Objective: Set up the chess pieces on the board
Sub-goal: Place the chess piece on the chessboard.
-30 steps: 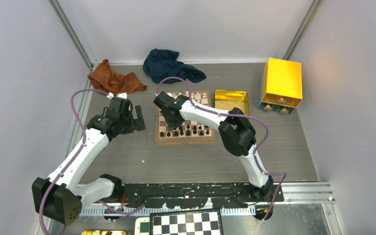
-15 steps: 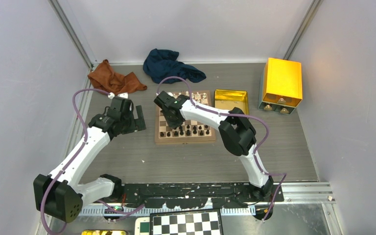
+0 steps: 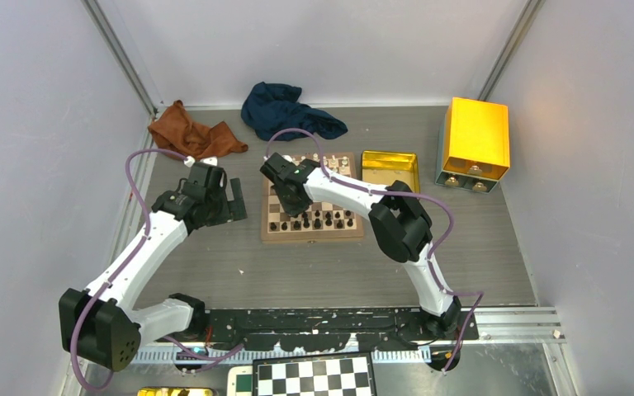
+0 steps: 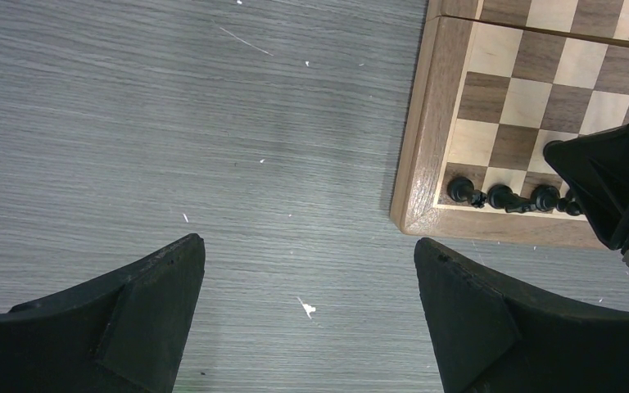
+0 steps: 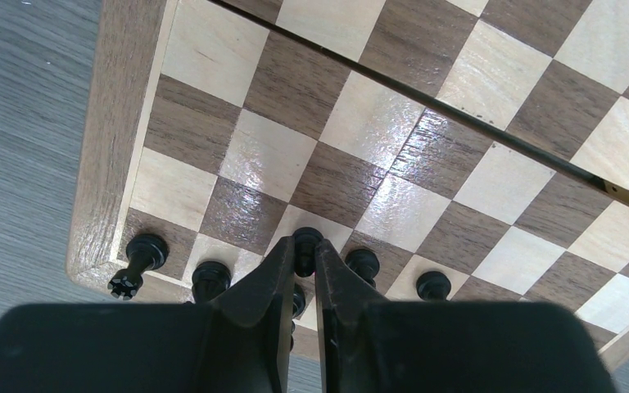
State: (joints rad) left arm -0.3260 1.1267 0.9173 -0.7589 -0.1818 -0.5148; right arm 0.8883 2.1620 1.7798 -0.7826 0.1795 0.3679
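1. Closest to me, beyond the arm bases, a black-and-white checkered board (image 3: 314,375) lies at the table edge. I take it to be no part of this job.
2. My left gripper (image 4: 307,270) hangs with its jaws wide apart and holds nothing. It is over bare table (image 4: 213,123), just beside the near-left corner of the wooden chessboard (image 3: 311,236).
3. The black chess pieces (image 3: 314,221) stand in the board's two nearest ranks, close together.
4. My right gripper (image 5: 305,250) is low over the near-left part of the board, fingers pinched onto the head of a black pawn (image 5: 305,239) in the second rank. I cannot tell whether its base touches the square.
5. I judge the pawn to be very light, rigid and glossy, so it could slip or twist in the pads. Its narrow base should tip easily. I would hold it at the neck just under the head and keep the fingers in line with the gaps, since the neighbours stand just beside it.
6. Farther off, cream pieces (image 3: 322,161) line the far rank, and a gold tin tray (image 3: 390,169) sits just beside the board's far-right corner.
7. Against a second ago, little has changed. The right wrist has crept slightly toward the far side. The left arm's lower links have swung a touch while its gripper holds roughly the same spot. The rows look unmoved.
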